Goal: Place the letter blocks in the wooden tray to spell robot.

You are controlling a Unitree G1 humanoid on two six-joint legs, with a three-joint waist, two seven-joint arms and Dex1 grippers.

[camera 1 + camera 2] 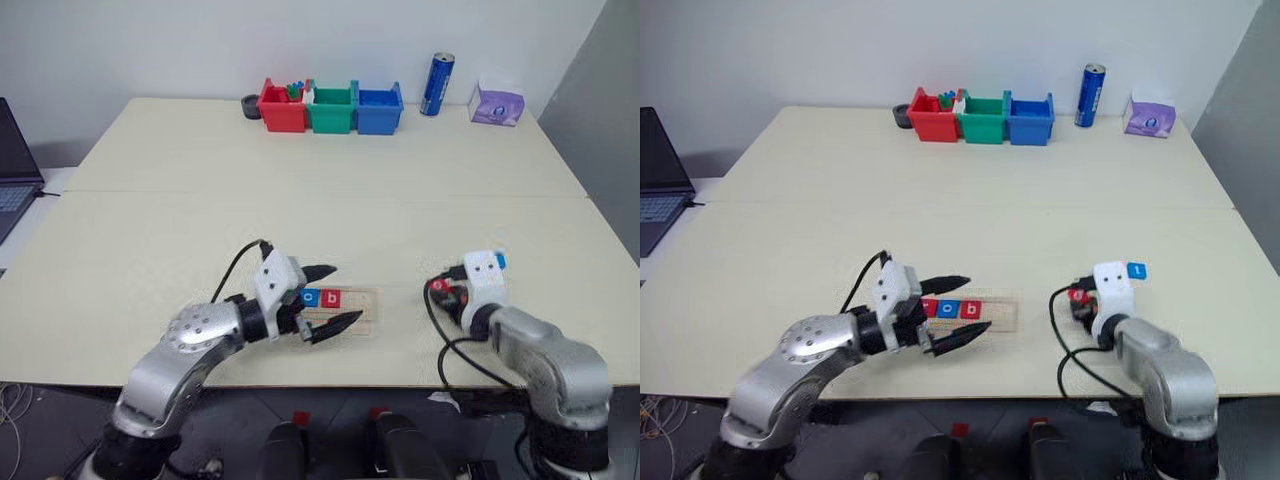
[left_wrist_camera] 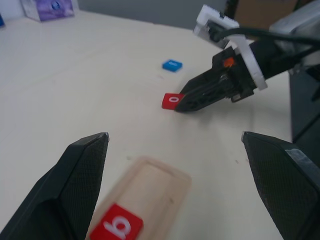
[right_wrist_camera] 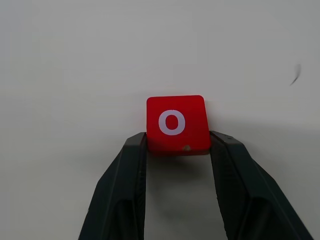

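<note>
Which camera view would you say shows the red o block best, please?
The right wrist view: the red o block sits in the middle, letter readable, pinched between the right gripper fingers. The left wrist view shows it small at that gripper's tips. In the eye views it is a red speck by the right gripper.

Looks like a lab or an office test room; plain white wall, two pale cream surfaces [image 1: 330,215] pushed together edge to edge; open laptop [image 1: 15,170] on a side desk at the left; red, green and blue plastic bins [image 1: 330,108] lined up at the far edge beside a blue can [image 1: 437,84] and a purple tissue pack [image 1: 496,104]; loose cables [image 1: 12,405] on the floor.
</note>
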